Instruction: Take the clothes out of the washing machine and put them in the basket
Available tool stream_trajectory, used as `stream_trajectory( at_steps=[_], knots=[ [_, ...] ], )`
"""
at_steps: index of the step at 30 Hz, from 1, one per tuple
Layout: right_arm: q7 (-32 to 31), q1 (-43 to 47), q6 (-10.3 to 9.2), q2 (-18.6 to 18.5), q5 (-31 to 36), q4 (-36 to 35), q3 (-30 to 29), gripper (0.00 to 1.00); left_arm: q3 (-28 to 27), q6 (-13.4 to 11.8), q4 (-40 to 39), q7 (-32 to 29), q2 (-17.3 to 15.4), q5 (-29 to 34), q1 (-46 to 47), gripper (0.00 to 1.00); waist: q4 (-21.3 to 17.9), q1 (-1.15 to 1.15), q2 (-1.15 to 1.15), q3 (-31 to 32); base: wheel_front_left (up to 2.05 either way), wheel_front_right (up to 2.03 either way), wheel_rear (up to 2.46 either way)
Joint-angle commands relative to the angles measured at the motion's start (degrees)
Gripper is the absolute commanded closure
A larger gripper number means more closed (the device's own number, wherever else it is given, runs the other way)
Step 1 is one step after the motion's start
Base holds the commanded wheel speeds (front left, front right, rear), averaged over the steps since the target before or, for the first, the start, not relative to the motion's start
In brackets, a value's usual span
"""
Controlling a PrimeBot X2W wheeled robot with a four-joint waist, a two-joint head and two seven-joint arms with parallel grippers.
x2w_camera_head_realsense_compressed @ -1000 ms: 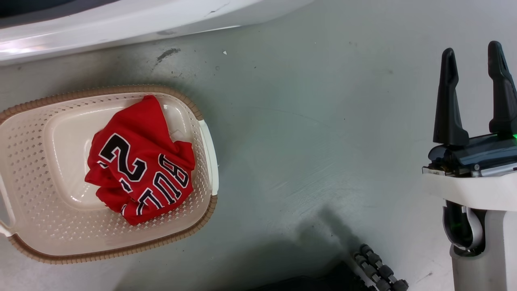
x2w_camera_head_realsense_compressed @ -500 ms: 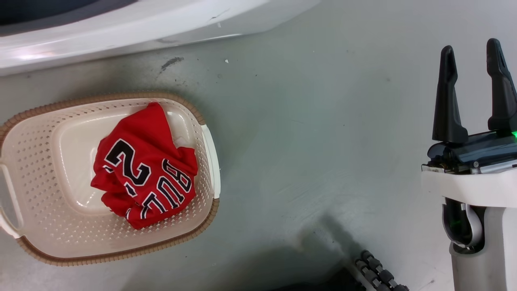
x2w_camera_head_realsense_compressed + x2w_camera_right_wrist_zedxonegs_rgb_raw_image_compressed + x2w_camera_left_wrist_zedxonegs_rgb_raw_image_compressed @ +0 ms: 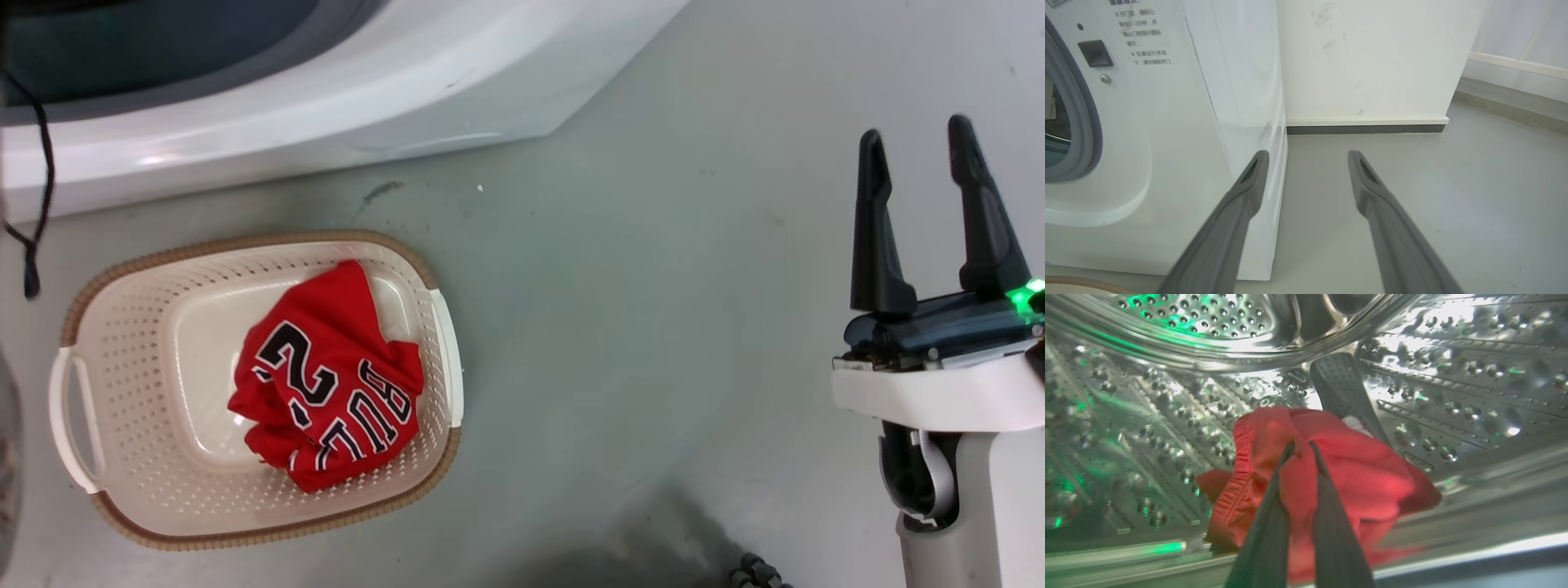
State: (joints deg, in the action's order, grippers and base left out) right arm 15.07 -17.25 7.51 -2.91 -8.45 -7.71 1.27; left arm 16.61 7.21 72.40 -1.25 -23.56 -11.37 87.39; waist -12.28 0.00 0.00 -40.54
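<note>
A crumpled red jersey (image 3: 326, 384) with black number and white lettering lies in the cream basket (image 3: 139, 367) on the floor, in front of the white washing machine (image 3: 326, 106). Inside the steel drum (image 3: 1147, 416), my left gripper (image 3: 1301, 446) is shut on a second red garment (image 3: 1372, 473) with a ribbed band, pinching a fold at its top. My right gripper (image 3: 916, 131) hangs open over bare floor, far to the right of the basket. In the right wrist view that gripper (image 3: 1308, 157) is open, with nothing between its fingers, beside the washing machine (image 3: 1167, 122).
A dark grey paddle (image 3: 1343, 388) runs up the drum wall behind the garment. A black cable (image 3: 37, 188) dangles at the upper left of the head view. A white wall with a dark skirting (image 3: 1363, 129) stands beyond the machine's corner. Grey floor (image 3: 653, 327) lies between basket and right gripper.
The head camera has shifted, so basket, jersey and machine sit lower and further right in the picture, and more of the machine shows. The jersey lies the same way in the basket.
</note>
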Motion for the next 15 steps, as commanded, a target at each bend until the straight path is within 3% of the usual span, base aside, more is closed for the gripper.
stream_trajectory(
  at_steps=[1,15],
  knots=[
    [0.14,0.8,-0.04,0.05,0.3,0.2,0.05,0.0,0.01,0.08,0.14,1.67,0.73,-0.82,-2.07,1.0,0.63,0.0,0.0,2.5,0.0,0.0,0.0],
    [0.14,6.87,-0.04,0.05,2.94,2.46,0.8,0.0,4.65,0.2,-2.3,13.18,6.55,-8.33,-21.24,1.0,4.2,0.0,0.0,15.2,0.0,0.0,0.0]
  ],
)
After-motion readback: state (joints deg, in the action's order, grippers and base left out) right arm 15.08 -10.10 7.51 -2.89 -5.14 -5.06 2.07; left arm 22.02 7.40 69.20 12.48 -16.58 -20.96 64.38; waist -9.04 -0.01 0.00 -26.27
